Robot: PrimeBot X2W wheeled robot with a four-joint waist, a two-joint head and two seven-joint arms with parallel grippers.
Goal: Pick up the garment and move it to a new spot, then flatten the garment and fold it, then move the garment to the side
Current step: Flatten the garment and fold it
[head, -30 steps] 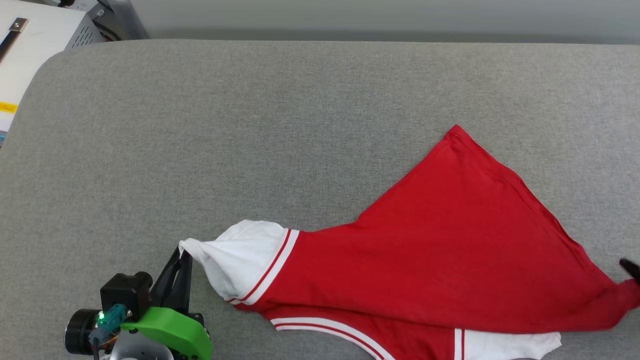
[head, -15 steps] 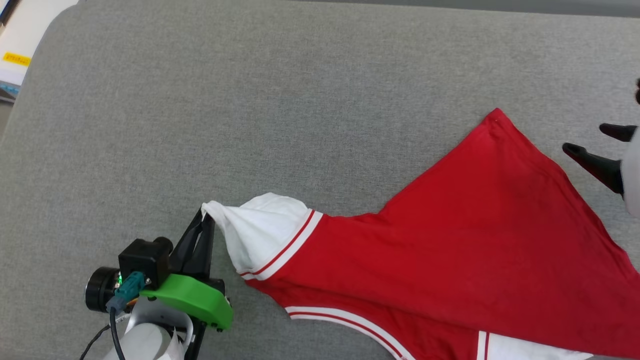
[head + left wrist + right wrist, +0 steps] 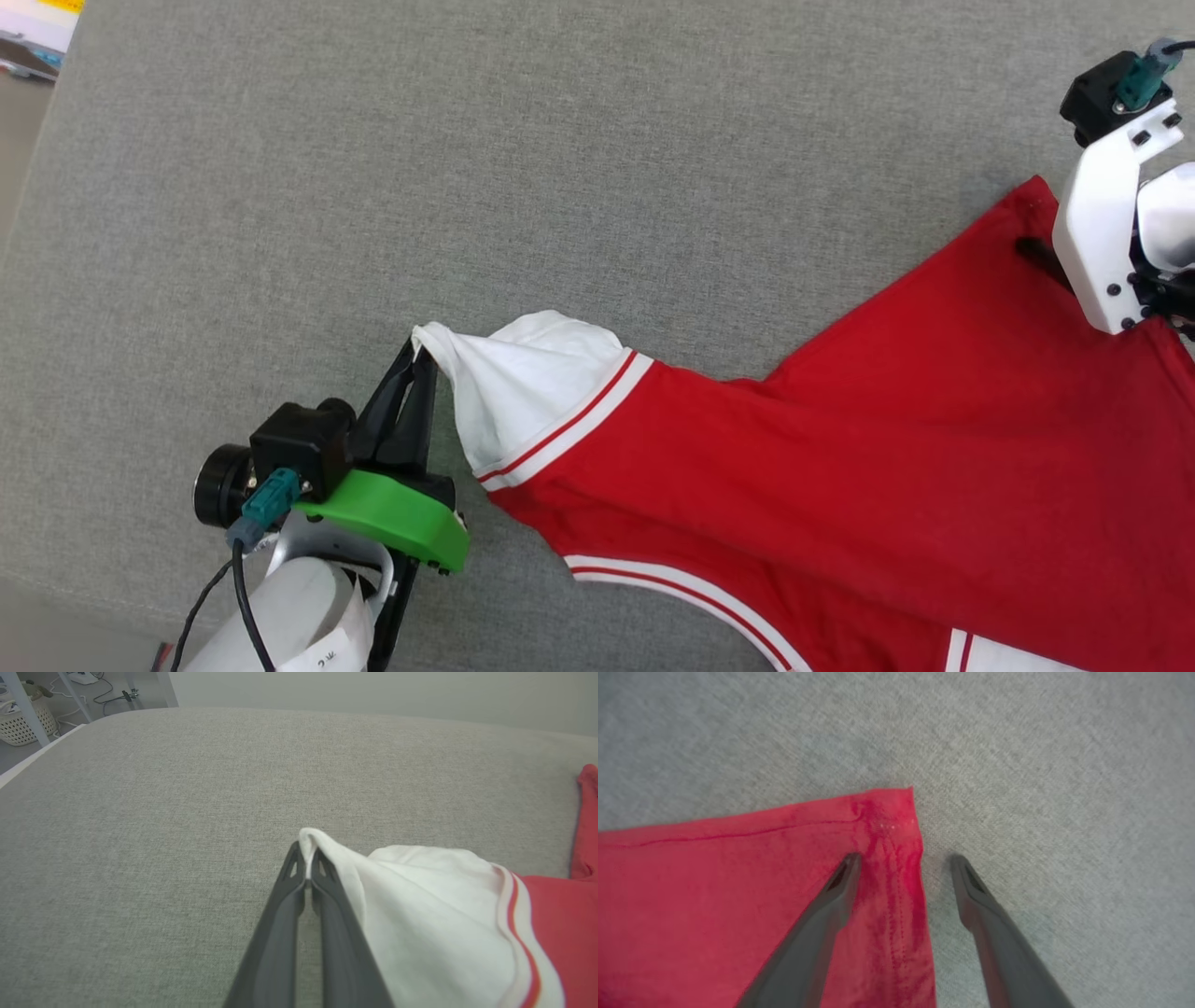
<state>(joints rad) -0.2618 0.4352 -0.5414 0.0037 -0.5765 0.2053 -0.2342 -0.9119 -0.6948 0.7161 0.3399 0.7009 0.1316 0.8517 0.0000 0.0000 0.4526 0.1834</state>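
Note:
The garment (image 3: 840, 467) is a red shirt with white, red-striped sleeves, spread over the right half of a grey padded surface. My left gripper (image 3: 425, 350) is shut on the tip of the white sleeve (image 3: 532, 373). In the left wrist view the left gripper (image 3: 306, 856) pinches a white fold of the garment (image 3: 444, 905) just above the surface. My right gripper (image 3: 1046, 238) hangs over the shirt's far corner, mostly hidden by its white mount. In the right wrist view the right gripper (image 3: 903, 858) is open. One finger is over the garment (image 3: 738, 882), the other over bare fabric.
The grey padded surface (image 3: 467, 140) stretches wide to the left and back. Its rounded left edge drops to the floor at the upper left. A woven basket (image 3: 21, 721) and cables lie on the floor beyond the far left corner.
The head view has shifted down and left. My right gripper has come in from the right edge to the shirt's far corner. My left gripper still holds the sleeve tip.

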